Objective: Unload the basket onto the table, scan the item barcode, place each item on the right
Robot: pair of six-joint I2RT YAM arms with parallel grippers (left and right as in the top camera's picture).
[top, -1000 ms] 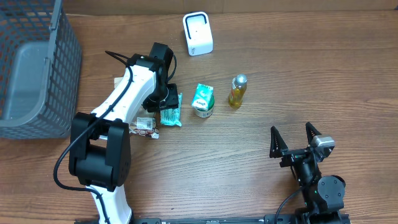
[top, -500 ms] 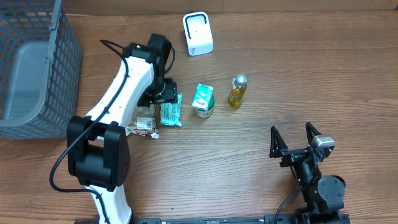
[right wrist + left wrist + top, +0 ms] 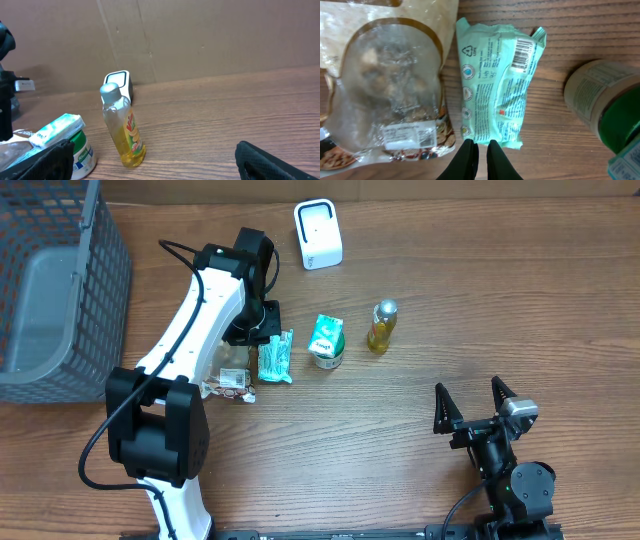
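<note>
Left of centre on the table (image 3: 480, 290), the left gripper (image 3: 479, 146), fingers (image 3: 468, 156) pressed together, hovers well above a mint-green snack packet's (image 3: 492, 90) end seam. So thin a pinch may slip, or may have missed. The packet lies flat, long axis running far edge to near edge, barcode (image 3: 522, 52) up at the end away from the fingers. The right gripper (image 3: 467, 392) is spread wide, toward the near right corner.

Glossy crinkled plastic packet (image 3: 495, 85), matt grained-wood table (image 3: 570, 30)

A wire basket (image 3: 60, 290) is set at the far left of the table (image 3: 450, 300), and a scanner (image 3: 318, 235) is placed at the back, near the middle. In front of the scanner a row is formed. A clear bag (image 3: 385, 85) lies leftmost, a sealed packet (image 3: 497, 85) just to its right, then a tub (image 3: 328, 362), and an upright bottle (image 3: 381, 326) furthest right.
</note>
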